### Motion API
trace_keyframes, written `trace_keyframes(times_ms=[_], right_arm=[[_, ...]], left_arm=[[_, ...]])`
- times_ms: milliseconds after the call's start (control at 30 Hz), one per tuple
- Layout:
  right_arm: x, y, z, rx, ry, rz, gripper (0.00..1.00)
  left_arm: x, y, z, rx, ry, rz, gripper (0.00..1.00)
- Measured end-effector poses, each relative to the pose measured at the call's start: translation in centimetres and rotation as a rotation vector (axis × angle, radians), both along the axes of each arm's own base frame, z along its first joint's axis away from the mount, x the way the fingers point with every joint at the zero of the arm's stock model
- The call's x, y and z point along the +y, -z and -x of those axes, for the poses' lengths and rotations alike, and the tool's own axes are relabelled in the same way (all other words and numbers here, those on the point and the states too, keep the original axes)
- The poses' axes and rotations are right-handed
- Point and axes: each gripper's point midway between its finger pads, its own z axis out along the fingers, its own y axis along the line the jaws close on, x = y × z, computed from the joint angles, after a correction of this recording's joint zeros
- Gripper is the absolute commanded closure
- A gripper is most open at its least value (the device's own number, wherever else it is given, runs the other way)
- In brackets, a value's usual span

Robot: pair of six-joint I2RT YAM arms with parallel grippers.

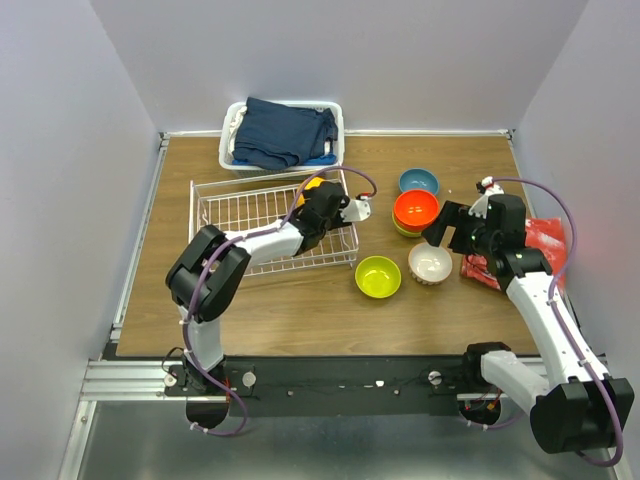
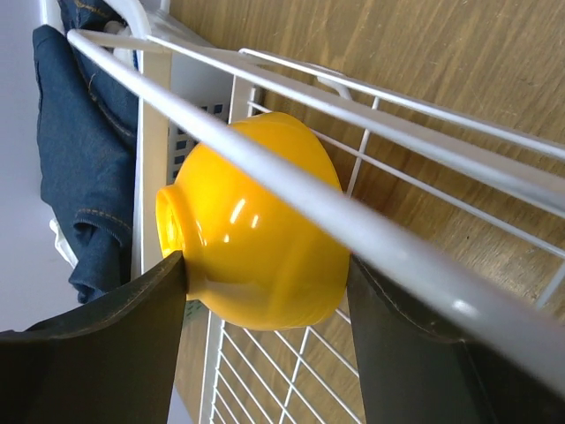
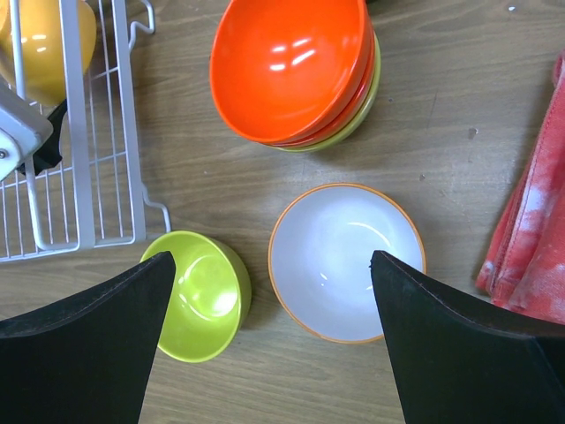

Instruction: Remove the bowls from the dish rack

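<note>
The white wire dish rack stands left of centre. My left gripper reaches into its far right corner and is shut on the orange-yellow bowl. In the left wrist view this bowl lies on its side between the fingers, behind a rack wire. My right gripper is open and empty above the white bowl. In the right wrist view it hovers over the white bowl and a lime-green bowl. Two red-orange bowls are stacked on a lime-green one. The blue bowl sits behind them.
A white plastic basket with dark blue cloth stands at the back, just behind the rack. A red cloth lies by the right wall, under my right arm. The second lime-green bowl sits just right of the rack's near corner.
</note>
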Motion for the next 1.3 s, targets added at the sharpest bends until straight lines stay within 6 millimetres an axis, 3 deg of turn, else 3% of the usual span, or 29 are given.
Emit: trace_keyframes(times_ms=[300, 433, 733, 933, 1100, 1300], right_arm=[[0.0, -0.9, -0.1, -0.025, 0.000, -0.003, 0.00], [0.0, -1.2, 0.0, -0.033, -0.001, -0.005, 0.00], [0.6, -1.6, 0.2, -0.043, -0.022, -0.030, 0.00], [1.5, -1.9, 0.5, -0.044, -0.068, -0.064, 0.01], [2.9, -2.4, 0.6, -0.048, -0.125, -0.123, 0.01], [4.5, -2.7, 0.3, -0.039, -0.187, -0.206, 0.01]], left_arm=[[0.8, -0.7, 0.7, 0.032, -0.057, 0.051, 0.77], [1.1, -1.2, 1.2, 0.053, -0.092, 0.095, 0.80], [1.7, -5.1, 1.8, 0.063, -0.189, 0.266, 0.87], [3.2, -6.0, 2.1, 0.113, -0.288, 0.391, 0.94], [4.7, -7.7, 2.3, 0.190, -0.374, 0.606, 0.94], [6.9, -12.1, 2.2, 0.233, -0.459, 0.947, 0.94]])
